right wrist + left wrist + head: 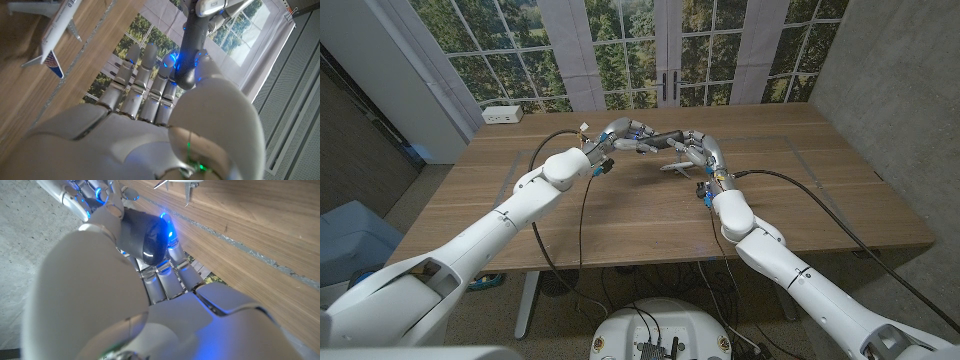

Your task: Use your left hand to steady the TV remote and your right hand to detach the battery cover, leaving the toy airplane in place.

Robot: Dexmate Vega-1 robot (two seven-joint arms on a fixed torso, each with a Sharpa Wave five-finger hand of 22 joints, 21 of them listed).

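Up above the wooden table [620,215], held between both hands: a dark TV remote [660,138], left hand [620,135] grasping one end, right hand [700,148] clasping the other. Just beside and below, resting on the table: a white toy airplane [678,167].

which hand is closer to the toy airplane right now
Right. The right hand hangs just above and behind the toy airplane, gripping one end of the TV remote. The left hand holds the other end, farther off to the plane's left.
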